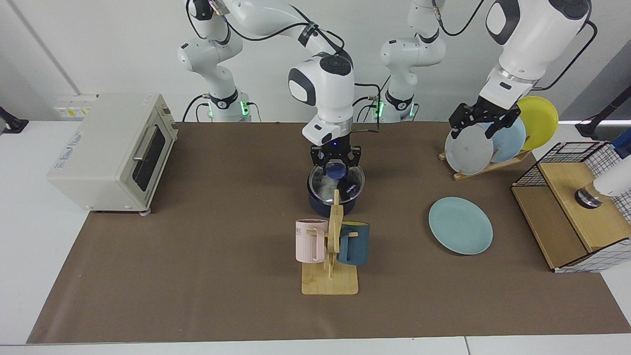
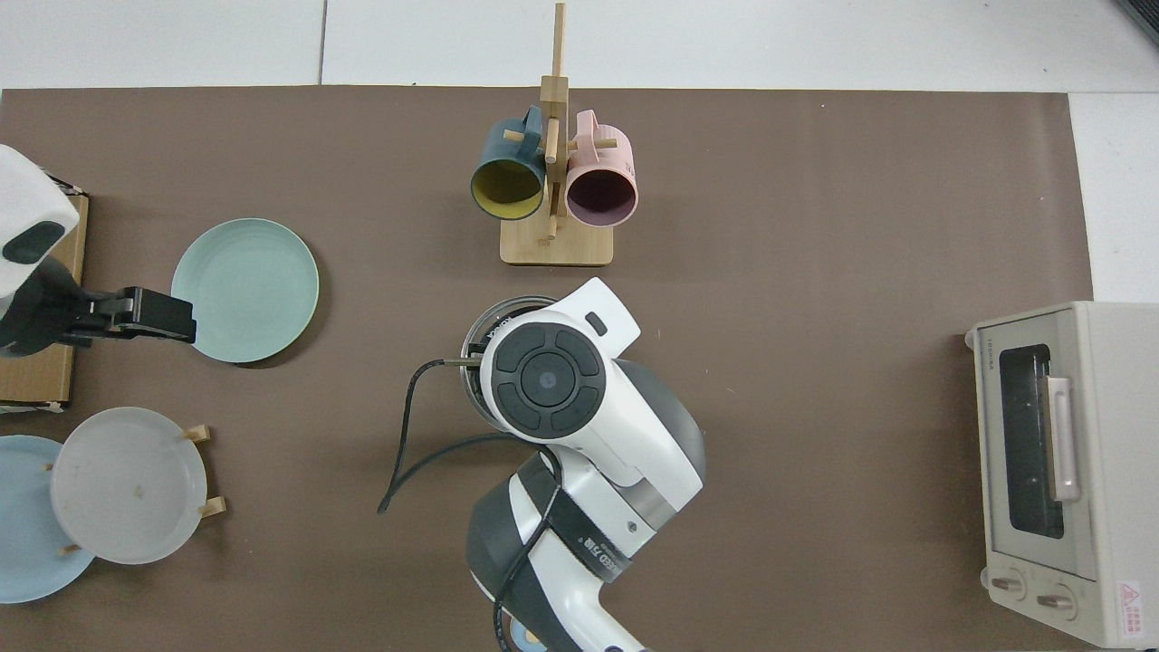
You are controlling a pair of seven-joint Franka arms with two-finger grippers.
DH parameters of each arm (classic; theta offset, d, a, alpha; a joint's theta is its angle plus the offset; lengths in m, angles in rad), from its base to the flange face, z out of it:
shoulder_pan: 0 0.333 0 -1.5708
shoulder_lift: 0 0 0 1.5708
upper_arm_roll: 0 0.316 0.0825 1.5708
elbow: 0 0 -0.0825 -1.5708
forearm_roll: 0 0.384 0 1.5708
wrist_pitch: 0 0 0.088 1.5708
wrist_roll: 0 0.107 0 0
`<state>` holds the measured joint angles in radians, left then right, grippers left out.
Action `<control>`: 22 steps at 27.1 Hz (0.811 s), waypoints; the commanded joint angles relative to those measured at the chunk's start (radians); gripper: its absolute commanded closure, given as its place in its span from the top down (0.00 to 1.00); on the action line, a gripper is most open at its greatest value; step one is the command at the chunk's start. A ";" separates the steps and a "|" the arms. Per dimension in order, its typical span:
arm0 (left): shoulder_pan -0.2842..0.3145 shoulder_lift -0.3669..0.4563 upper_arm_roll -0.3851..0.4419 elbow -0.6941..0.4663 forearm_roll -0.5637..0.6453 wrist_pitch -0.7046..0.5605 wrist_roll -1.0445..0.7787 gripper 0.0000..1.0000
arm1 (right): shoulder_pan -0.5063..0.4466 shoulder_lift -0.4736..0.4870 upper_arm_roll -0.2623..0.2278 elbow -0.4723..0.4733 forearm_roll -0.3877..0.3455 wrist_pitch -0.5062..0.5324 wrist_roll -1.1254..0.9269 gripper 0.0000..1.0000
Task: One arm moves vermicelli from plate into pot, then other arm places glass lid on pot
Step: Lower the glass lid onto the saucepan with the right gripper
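The glass lid [image 1: 345, 186] lies over the mouth of the dark navy pot [image 1: 320, 204], and I cannot tell whether it rests on the rim. My right gripper [image 1: 336, 166] is straight above the pot, shut on the lid's blue knob [image 1: 336, 172]. White vermicelli [image 1: 323, 186] shows through the glass inside the pot. In the top view the right arm hides the pot, and only an arc of the lid [image 2: 487, 319] shows. The pale teal plate [image 1: 460, 225] lies bare to the right. My left gripper [image 1: 480, 125] waits open above the plate rack.
A wooden mug rack [image 1: 331, 246] with a pink and a dark teal mug stands just in front of the pot. A toaster oven [image 1: 111, 148] sits at the left. A rack of grey, light blue and yellow plates [image 1: 493, 143] and a wire basket [image 1: 581, 207] stand at the right.
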<state>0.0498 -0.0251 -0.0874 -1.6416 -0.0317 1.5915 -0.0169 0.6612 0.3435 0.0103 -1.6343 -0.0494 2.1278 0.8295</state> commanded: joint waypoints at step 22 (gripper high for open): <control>0.004 -0.026 0.000 -0.023 0.012 0.010 0.012 1.00 | 0.040 0.017 -0.003 -0.065 -0.086 0.061 0.039 0.00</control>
<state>0.0498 -0.0255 -0.0874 -1.6416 -0.0316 1.5915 -0.0169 0.6989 0.3743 0.0070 -1.6497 -0.1033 2.1463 0.8346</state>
